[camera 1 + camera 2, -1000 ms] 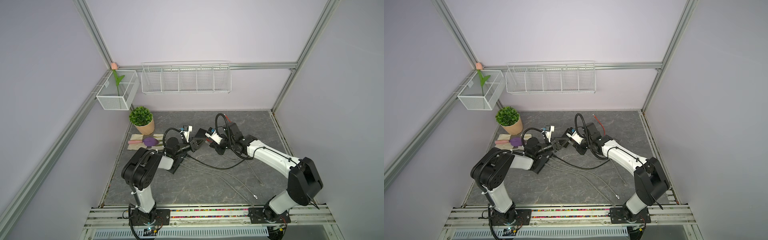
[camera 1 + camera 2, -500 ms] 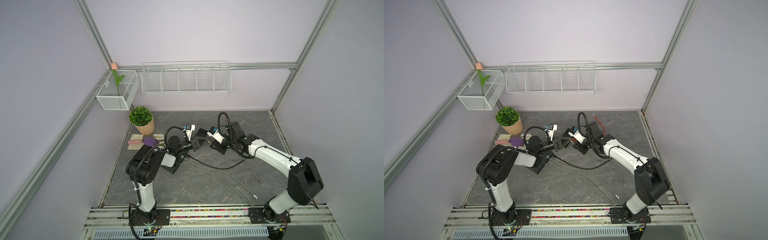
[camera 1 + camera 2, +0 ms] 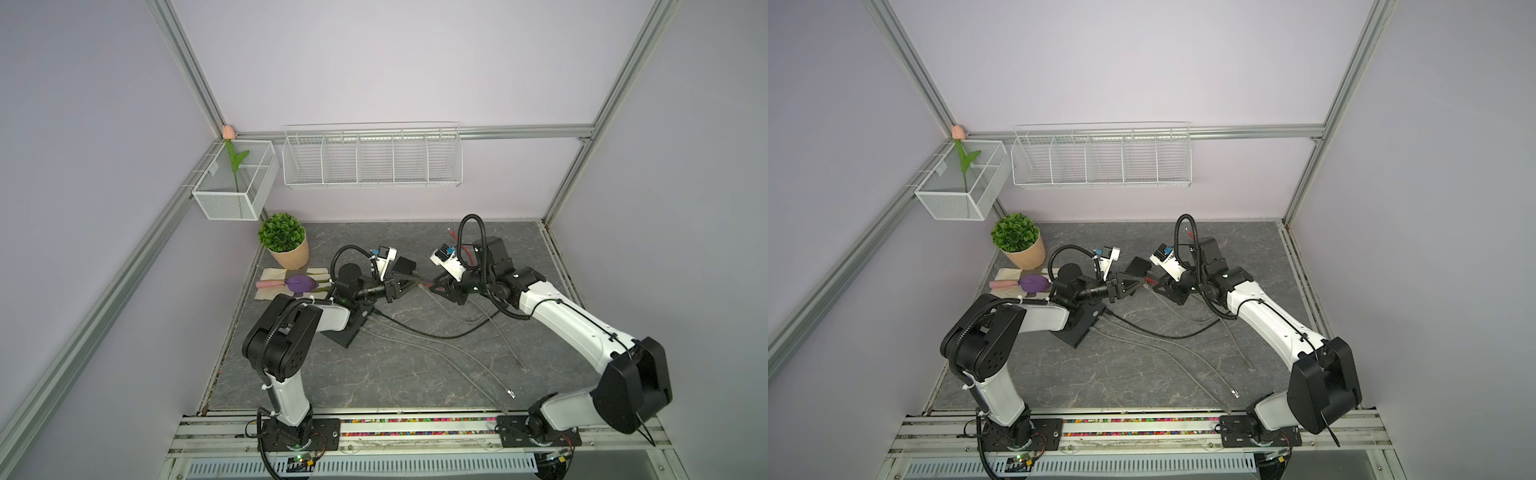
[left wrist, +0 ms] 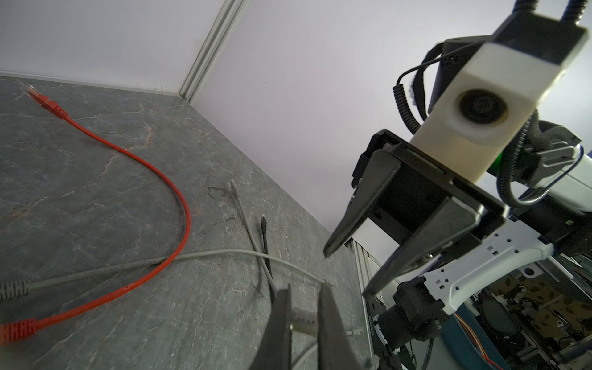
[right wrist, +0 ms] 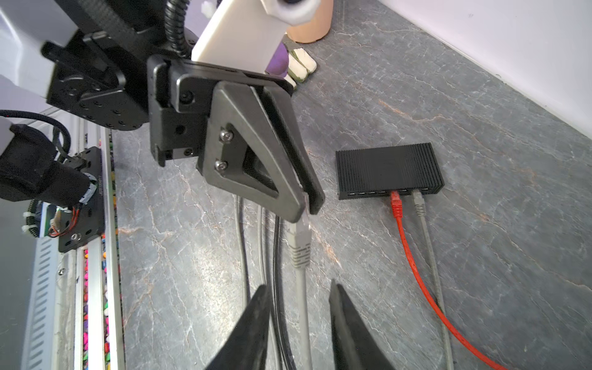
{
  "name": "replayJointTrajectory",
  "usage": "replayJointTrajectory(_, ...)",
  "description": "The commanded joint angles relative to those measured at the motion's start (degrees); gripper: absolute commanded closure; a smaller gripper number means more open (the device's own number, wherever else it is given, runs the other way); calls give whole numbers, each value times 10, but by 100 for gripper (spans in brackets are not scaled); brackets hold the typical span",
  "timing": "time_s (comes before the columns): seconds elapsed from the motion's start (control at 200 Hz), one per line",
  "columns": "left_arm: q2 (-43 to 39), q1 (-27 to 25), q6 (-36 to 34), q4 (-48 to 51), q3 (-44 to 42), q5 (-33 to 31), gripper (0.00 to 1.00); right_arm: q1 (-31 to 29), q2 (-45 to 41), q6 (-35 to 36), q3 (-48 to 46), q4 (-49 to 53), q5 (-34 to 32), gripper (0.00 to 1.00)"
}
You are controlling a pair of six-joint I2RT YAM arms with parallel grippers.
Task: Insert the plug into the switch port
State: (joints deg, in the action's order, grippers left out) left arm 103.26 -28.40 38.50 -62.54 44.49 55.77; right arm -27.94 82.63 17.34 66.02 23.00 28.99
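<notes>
The left claw [image 5: 307,205] is clenching the plug [image 5: 299,238] by its clear tip, so mostly the pale grey boot, ribbed toward the cable end, is showing beyond the fingertips. The plug is hanging above the worktop [image 5: 416,80] near the switch [image 5: 389,168]. It is on the switch's port side, apart from it, out past the end of the port row farthest from the two filled ports. Its grey cable [image 5: 302,314] is running from the boot between the fingers of the right claw [image 5: 298,285], which is standing released with its fingers spread either side of the cable. The switch is lying flat, a black ribbed box. A red cable [image 5: 397,205] and a second grey cable [image 5: 419,205] are sitting plugged into neighbouring ports. In both top views the two claws are facing each other, tips close together, just in front of the switch [image 3: 405,265] [image 3: 1138,266].
</notes>
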Motion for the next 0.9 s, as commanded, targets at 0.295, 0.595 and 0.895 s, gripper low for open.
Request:
replayJointTrajectory(0.295, -45, -1, -37, 41, 13, 32, 100, -3, 34, 8, 11, 52, 24, 62)
replayJointTrajectory(0.595, -41, -1, -43, 46, 16, 41, 100, -7, 40, 12, 10, 45, 79, 69)
replayJointTrajectory(0.895, -38, -1, -33, 39, 19, 52, 100, -13, 59, 20, 23, 58, 101, 78)
